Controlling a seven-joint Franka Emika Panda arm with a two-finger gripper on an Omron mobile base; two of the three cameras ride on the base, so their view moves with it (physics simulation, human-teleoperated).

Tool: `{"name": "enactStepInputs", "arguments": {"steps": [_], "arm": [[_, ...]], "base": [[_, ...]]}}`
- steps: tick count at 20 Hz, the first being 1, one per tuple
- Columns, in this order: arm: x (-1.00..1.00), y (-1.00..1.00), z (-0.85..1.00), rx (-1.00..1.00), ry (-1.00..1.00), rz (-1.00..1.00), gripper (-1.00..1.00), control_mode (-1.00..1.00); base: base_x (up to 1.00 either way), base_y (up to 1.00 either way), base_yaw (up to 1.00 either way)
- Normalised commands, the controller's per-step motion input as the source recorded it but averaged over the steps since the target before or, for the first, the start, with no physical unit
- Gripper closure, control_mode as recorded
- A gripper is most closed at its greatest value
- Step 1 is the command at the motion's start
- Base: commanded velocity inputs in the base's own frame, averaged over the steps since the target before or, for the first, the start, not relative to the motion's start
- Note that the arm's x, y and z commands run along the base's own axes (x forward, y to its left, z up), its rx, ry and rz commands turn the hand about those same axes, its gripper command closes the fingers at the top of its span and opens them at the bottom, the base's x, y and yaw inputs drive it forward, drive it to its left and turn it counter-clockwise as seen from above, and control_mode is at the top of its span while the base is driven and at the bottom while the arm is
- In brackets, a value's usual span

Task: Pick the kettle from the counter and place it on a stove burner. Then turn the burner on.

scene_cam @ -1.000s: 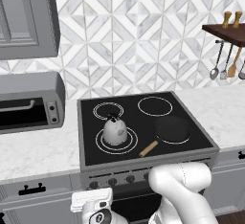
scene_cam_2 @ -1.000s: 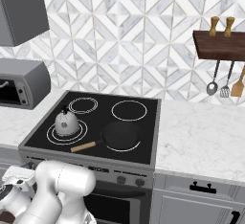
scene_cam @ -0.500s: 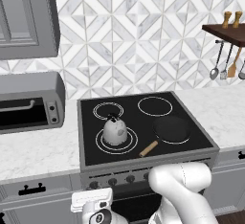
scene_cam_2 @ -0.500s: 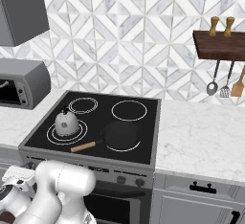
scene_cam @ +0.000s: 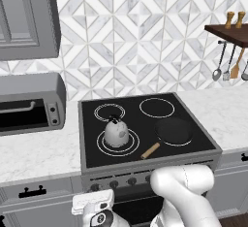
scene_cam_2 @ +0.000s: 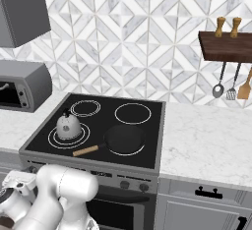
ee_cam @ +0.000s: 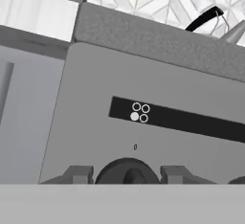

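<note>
Where the pincer stands: the two-finger gripper [ee_cam: 127,175] is low at the stove front, its dark finger tips [ee_cam: 79,174] on either side of a round dark knob [ee_cam: 127,168].
Grip: jaws partway in, tips very close to the knob's sides; I cannot tell whether they touch.
Panel: flat matte grey stove front [ee_cam: 91,132], rounded at its corner, with a black strip [ee_cam: 191,122] bearing four tiny rings, one filled white.
Kettle: the small squat silver-grey metal kettle [scene_cam: 116,134] with dark top knob stands upright on the black glass cooktop [scene_cam: 193,138], inside the biggest double white ring burner [scene_cam: 102,146], front left.
Pan: round black frying pan [scene_cam: 173,130] on the front right ring, pale wooden handle angled toward the front edge, near the kettle but apart.
Counter: white marble-look slab [scene_cam: 38,153], faint grey veining, on both sides of the stove.
Hand view adds: the knob, the strip, and above the stove edge the kettle's [ee_cam: 233,32] thin dark looped handle and grey spout tip.
Right base view adds: kettle [scene_cam_2: 68,126] side-on, dark wooden wall shelf [scene_cam_2: 226,46] with hanging utensils, boxy grey toaster oven [scene_cam_2: 24,84] at left.
</note>
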Motion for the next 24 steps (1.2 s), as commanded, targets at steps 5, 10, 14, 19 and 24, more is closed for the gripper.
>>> {"name": "enactStepInputs", "arguments": {"steps": [5,10,14,19,24], "arm": [[0.00,0.00,0.00,-0.17,0.16,0.00,1.00,-1.00],[0.00,0.00,0.00,-0.20,0.20,0.06,1.00,-1.00],[0.00,0.00,0.00,-0.21,0.21,0.13,1.00,-1.00],[0.00,0.00,-0.03,-0.20,0.26,0.18,1.00,-1.00],[-0.02,0.00,-0.19,-0.22,0.29,0.24,1.00,-1.00]], "base": [[0.00,0.00,0.00],[0.00,0.00,0.00],[0.00,0.00,0.00],[0.00,0.00,0.00],[0.00,0.00,0.00]]}}
